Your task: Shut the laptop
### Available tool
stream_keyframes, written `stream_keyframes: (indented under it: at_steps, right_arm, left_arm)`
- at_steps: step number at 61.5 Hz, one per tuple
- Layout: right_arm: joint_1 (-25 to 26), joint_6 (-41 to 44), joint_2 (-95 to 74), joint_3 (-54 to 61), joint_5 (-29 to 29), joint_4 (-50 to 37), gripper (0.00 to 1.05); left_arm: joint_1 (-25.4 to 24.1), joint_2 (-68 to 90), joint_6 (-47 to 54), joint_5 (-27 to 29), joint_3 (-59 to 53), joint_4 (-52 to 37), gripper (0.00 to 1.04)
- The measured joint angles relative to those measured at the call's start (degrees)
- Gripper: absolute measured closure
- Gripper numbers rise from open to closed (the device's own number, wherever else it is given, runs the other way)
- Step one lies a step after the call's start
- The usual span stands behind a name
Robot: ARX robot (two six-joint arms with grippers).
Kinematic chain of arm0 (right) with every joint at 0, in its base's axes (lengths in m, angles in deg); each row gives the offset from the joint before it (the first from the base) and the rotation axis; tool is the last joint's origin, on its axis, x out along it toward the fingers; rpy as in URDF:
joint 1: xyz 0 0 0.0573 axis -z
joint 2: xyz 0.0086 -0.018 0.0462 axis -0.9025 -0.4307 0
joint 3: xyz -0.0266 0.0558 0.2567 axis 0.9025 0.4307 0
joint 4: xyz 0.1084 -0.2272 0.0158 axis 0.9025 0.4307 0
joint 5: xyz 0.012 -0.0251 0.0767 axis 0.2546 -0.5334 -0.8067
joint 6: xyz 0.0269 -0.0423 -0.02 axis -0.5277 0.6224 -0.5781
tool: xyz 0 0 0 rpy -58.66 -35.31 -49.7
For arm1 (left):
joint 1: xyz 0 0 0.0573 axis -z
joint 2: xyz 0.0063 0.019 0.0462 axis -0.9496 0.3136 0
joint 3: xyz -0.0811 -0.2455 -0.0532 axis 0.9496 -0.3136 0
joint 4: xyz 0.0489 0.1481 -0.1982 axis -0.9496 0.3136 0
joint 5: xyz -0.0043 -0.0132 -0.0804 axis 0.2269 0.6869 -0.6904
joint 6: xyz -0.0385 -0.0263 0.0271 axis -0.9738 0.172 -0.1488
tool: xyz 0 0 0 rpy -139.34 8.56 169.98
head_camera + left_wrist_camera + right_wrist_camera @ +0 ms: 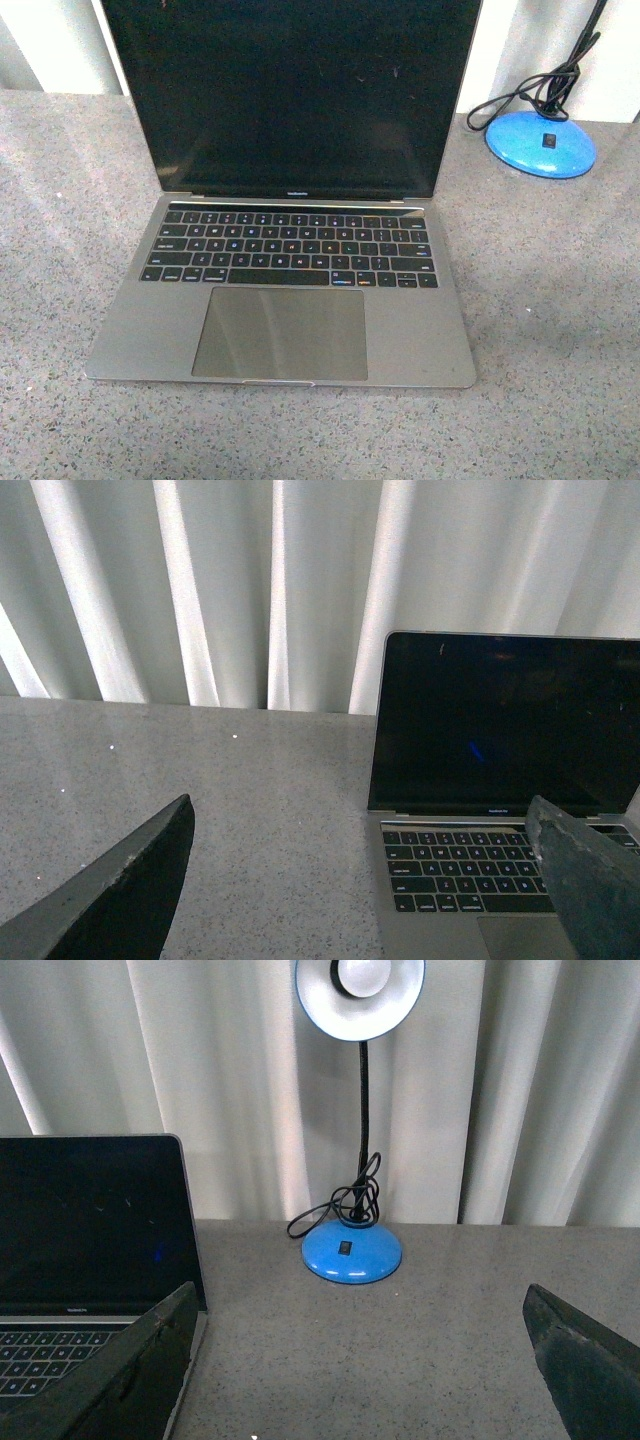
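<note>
Left gripper [360, 805], right gripper [360, 1290]: spread wide, empty. Found slim grey-silver metal laptop [285, 330] open. Needed lid top drawn down slowly, evenly.

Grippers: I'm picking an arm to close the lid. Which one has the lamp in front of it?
The right gripper: the blue-based lamp stands straight ahead of it, the laptop off-centre. The left gripper faces laptop and curtain, no lamp.

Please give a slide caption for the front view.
Open dark-screened laptop on a speckled grey table; blue lamp base at its right.
</note>
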Motion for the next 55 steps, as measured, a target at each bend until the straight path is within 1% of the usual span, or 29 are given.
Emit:
stream_keyframes:
  at_steps: [37, 38, 39, 41, 42, 43, 44, 45, 46, 48, 51, 55]
  right_arm:
    - [0.0, 0.0, 0.0, 0.0, 0.0, 0.0, 0.10]
    - [0.0, 0.0, 0.0, 0.0, 0.0, 0.0, 0.10]
    - [-0.3, -0.4, -0.5, -0.3, 1.2, 0.9, 0.10]
    - [-1.4, -1.8, -2.6, -2.2, 5.3, 6.0, 0.10]
    - [-2.1, -2.5, -5.4, -4.0, 8.4, 10.0, 0.10]
    - [-2.4, -3.1, -8.5, -5.6, 11.1, 13.7, 0.10]
    - [-2.4, -3.3, -10.1, -6.3, 12.0, 15.2, 0.10]
    - [-2.0, -3.5, -13.2, -7.5, 13.5, 17.3, 0.10]
    - [-1.8, -3.4, -14.7, -8.0, 14.0, 17.8, 0.10]
    - [-1.0, -3.4, -18.9, -8.9, 14.6, 17.6, 0.10]
    - [0.0, -2.9, -25.4, -10.2, 14.0, 14.6, 0.10]
    - [0.3, -1.8, -33.5, -12.7, 12.0, 8.8, 0.10]
  left_arm:
    - [0.0, 0.0, 0.0, 0.0, 0.0, 0.0, 0.07]
    - [0.5, 0.5, -0.2, 1.4, 0.2, 0.7, 0.07]
    - [1.0, 1.2, -0.8, 3.1, 0.5, 1.8, 0.07]
    - [3.7, 5.0, -3.5, 11.7, 3.3, 8.9, 0.07]
    - [4.3, 6.4, -4.2, 13.5, 4.0, 10.4, 0.07]
    - [5.2, 9.3, -5.2, 17.2, 5.4, 13.0, 0.07]
    - [5.5, 10.7, -5.6, 18.8, 6.0, 13.9, 0.07]
    - [5.6, 13.4, -6.3, 21.5, 6.7, 14.8, 0.07]
    - [5.6, 15.9, -6.9, 22.5, 7.2, 14.8, 0.07]
    - [4.6, 19.3, -7.7, 21.8, 7.9, 14.3, 0.07]
    - [2.9, 23.5, -8.0, 20.2, 8.8, 12.1, 0.07]
    - [-1.7, 30.9, -7.5, 15.6, 11.0, 5.4, 0.07]
